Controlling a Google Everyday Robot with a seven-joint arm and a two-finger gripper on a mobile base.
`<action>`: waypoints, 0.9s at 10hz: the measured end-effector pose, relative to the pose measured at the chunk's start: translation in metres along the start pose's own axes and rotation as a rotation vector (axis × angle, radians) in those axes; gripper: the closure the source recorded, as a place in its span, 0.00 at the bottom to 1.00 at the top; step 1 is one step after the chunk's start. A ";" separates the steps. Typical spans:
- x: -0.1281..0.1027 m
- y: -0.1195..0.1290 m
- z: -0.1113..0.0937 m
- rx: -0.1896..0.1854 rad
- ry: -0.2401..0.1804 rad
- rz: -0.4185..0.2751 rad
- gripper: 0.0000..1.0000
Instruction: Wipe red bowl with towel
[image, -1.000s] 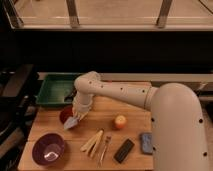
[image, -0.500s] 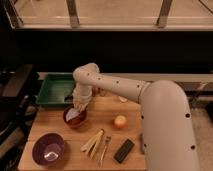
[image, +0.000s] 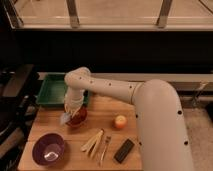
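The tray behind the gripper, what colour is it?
Green tray, camera view; gripper is over the red bowl.

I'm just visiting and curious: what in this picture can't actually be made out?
- Gripper, over the red bowl in the camera view: the towel and wrist cover it.
- Red bowl's inside: mostly hidden by the arm and towel.
- Green tray: its right part is behind the arm.
- Dark block near the front edge: too blurred to identify.

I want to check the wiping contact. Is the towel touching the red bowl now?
Touching. In the camera view the towel, hanging below the hand, overlaps the left rim of the red bowl with no gap visible between them.
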 end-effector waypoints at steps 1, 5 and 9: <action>-0.002 0.010 0.001 -0.001 -0.005 0.020 1.00; 0.024 0.048 -0.024 -0.025 0.055 0.097 1.00; 0.039 0.024 -0.035 -0.029 0.096 0.048 1.00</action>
